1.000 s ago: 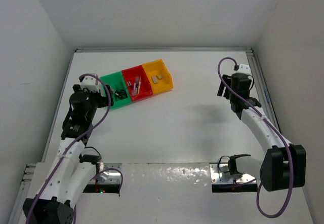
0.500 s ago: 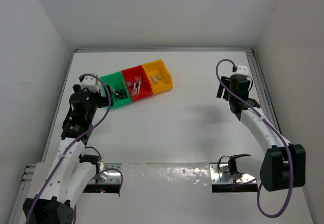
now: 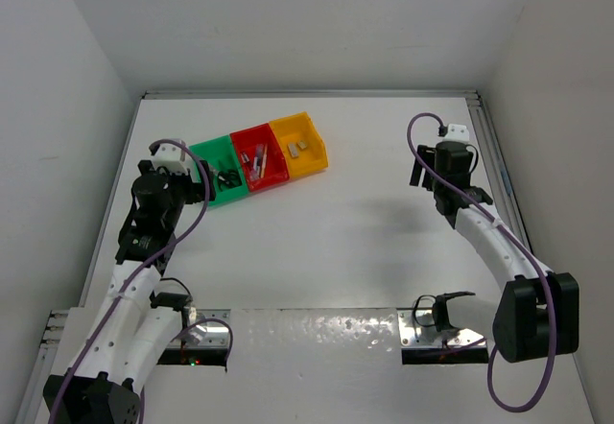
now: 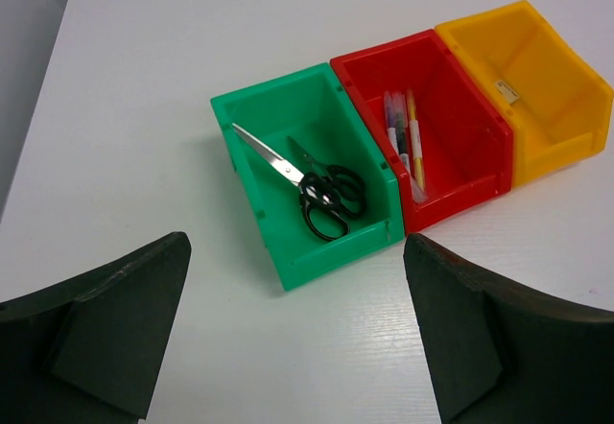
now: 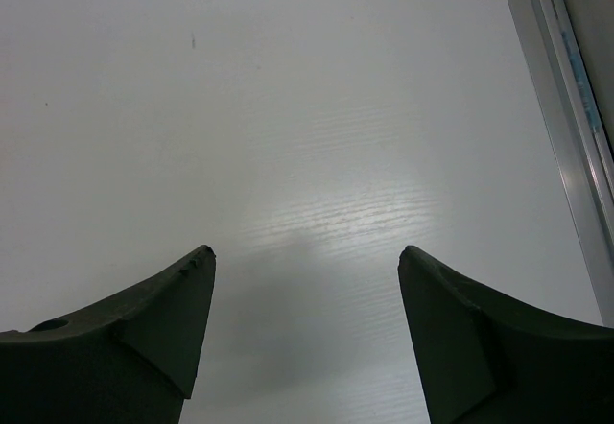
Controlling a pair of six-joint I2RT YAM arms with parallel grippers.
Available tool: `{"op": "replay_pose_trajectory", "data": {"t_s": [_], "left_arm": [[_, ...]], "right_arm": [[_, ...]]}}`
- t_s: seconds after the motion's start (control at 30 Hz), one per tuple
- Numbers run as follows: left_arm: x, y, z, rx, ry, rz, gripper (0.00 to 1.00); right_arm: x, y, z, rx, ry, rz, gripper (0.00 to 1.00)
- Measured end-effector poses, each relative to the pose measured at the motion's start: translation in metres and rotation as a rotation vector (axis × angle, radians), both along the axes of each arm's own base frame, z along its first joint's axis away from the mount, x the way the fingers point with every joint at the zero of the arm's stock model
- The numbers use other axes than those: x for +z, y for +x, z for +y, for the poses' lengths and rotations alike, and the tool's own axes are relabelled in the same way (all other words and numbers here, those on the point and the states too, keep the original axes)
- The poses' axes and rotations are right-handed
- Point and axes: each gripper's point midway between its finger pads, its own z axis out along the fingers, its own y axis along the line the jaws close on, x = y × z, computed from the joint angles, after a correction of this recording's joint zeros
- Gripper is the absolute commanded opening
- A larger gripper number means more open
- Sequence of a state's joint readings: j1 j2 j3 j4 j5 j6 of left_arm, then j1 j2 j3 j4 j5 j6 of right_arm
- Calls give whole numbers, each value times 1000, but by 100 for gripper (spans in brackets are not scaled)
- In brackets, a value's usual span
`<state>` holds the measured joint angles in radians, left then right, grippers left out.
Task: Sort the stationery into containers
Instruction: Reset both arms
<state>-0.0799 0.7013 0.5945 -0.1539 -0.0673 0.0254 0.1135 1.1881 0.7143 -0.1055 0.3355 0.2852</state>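
Observation:
Three joined bins stand in a row at the back left: green (image 3: 216, 166), red (image 3: 260, 159) and yellow-orange (image 3: 298, 143). In the left wrist view the green bin (image 4: 288, 122) holds black-handled scissors (image 4: 324, 197), the red bin (image 4: 470, 117) holds several slim pens (image 4: 401, 136), and the yellow-orange bin (image 4: 547, 79) holds a small pale eraser (image 4: 508, 90). My left gripper (image 3: 197, 190) is open and empty, just left of the green bin. My right gripper (image 3: 422, 170) is open and empty over bare table at the right.
A metal rail (image 3: 499, 175) runs along the table's right edge, also in the right wrist view (image 5: 566, 146). White walls close in the table on three sides. Purple cables (image 3: 197, 218) loop along both arms.
The right arm has barely moved. The left arm and the bins have not moved.

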Motion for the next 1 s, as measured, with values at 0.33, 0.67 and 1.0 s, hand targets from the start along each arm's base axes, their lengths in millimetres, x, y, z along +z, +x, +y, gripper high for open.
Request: {"op": "replay_pose_trajectory", "data": {"t_s": [0.33,0.67,1.0], "left_arm": [[0,0,0,0,0,1,92],[0,0,0,0,-1,2,92],[0,0,0,1,-1,2,92]], "right_arm": [[2,0,0,9,-11,-3,77],[2,0,0,15,-14,-1,77],[2,0,0,15,-14,-1,77]]}}
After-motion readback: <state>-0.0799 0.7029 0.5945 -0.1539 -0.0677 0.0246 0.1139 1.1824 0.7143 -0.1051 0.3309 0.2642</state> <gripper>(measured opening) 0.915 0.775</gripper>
